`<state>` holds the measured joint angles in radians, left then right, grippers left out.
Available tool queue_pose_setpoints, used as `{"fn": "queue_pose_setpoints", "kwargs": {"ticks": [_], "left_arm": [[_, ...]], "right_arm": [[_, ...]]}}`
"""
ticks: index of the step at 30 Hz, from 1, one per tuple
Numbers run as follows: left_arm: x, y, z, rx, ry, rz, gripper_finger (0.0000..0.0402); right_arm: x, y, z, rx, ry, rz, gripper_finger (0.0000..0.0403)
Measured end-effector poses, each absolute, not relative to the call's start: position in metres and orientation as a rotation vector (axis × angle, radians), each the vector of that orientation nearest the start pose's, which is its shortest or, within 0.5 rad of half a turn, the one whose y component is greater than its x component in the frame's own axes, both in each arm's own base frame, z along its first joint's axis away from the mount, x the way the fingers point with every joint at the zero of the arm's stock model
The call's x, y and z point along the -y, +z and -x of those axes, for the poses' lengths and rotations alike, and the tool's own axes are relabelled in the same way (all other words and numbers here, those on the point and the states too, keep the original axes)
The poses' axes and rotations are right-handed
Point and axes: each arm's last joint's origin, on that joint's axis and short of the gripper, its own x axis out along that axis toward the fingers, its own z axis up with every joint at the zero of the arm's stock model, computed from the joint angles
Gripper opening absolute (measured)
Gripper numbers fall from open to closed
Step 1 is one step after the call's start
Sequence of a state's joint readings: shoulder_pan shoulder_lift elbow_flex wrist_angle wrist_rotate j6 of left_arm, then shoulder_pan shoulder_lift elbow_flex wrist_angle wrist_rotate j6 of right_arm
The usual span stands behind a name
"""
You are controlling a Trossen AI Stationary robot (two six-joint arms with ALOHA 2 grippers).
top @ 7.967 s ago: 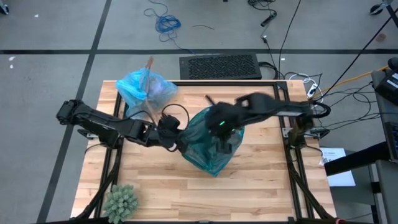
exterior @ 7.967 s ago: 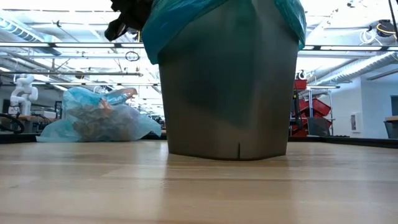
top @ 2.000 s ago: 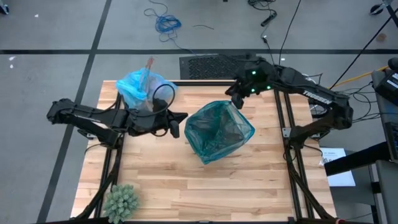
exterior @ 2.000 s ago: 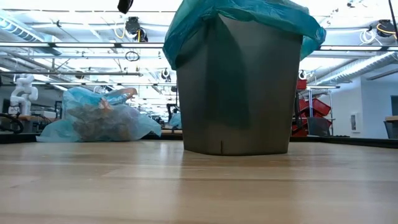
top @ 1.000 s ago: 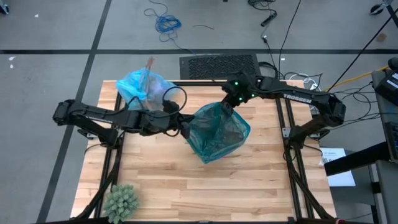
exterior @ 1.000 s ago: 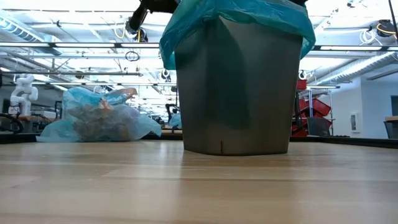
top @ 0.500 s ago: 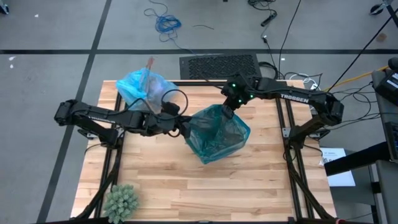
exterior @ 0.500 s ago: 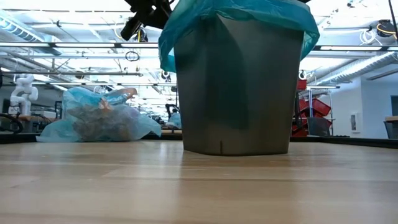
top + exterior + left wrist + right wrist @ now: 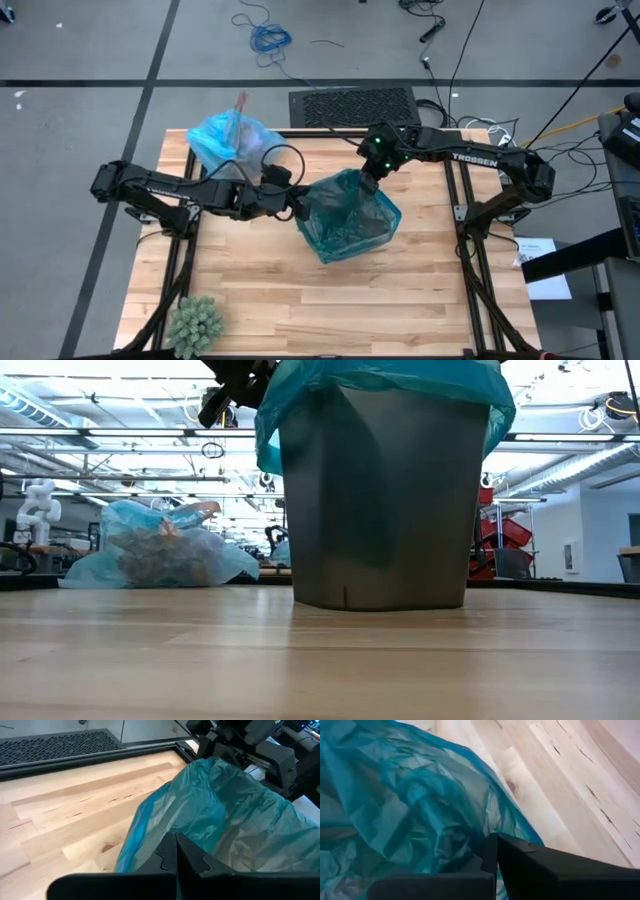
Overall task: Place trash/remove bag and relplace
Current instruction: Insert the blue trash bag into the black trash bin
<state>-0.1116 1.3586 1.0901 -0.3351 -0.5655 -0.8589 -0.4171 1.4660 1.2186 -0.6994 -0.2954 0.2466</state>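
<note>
Pinching the teal liner (image 9: pixel 345 215) at opposite rims, left gripper (image 9: pixel 297 208) and right gripper (image 9: pixel 369 178) closed, we probably risk tipping the bin (image 9: pixel 380 500).

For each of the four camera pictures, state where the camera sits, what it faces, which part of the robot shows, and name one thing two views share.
High view: overhead, looking down on the table; both arms show.
Low view: at tabletop height, facing the grey bin; one gripper shows at the top edge.
Left wrist view: behind the left gripper, facing the teal liner.
Right wrist view: behind the right gripper, on that liner.
Shared: high and low views both show the filled light blue bag.
</note>
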Motion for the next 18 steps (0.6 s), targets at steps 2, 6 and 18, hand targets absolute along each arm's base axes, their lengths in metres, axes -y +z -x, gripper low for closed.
{"fn": "queue_pose_setpoints", "kwargs": {"ticks": [2,6,18], "left_arm": [[0.017,0.302,-0.292,-0.349,0.653,0.615,0.0],[0.017,0.301,-0.292,-0.351,0.662,0.609,0.0],[0.017,0.295,-0.292,-0.393,0.655,0.603,0.0]], "right_arm": [[0.114,0.287,-0.277,-0.878,-0.221,-0.549,0.0],[0.12,0.283,-0.278,-0.888,-0.229,-0.526,0.0],[0.119,0.34,-0.257,-0.681,-0.282,-0.464,0.0]]}}
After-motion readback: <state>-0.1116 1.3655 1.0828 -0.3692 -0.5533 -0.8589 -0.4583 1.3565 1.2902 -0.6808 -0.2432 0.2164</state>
